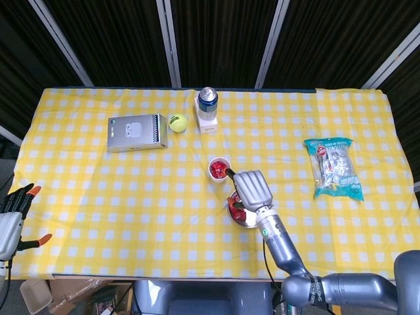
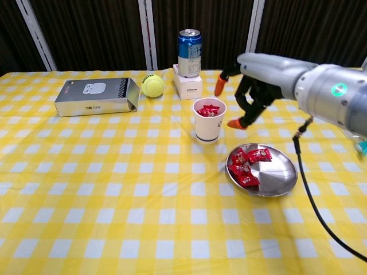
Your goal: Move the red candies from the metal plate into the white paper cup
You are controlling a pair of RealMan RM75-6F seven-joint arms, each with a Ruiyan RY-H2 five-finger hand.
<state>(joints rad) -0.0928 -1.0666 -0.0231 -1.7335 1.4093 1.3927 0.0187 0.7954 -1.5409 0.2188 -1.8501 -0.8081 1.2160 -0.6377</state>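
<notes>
Lying in the round metal plate point(image 2: 281, 177) are several red wrapped candies point(image 2: 245, 165), and more red candies show inside the white paper cup point(image 2: 208, 121), which stands upright just beside the plate, on its far left. Above the plate hovers the right hand point(image 2: 250, 96), holding nothing, its orange-tipped fingers point(image 2: 235, 123) curled loosely and apart. Behind the cup, a blue drink can point(image 2: 189, 44) stands on a small white box point(image 2: 188, 85). Far left of the cup, at the table's edge, the left hand point(image 1: 12, 220) rests with fingers spread.
</notes>
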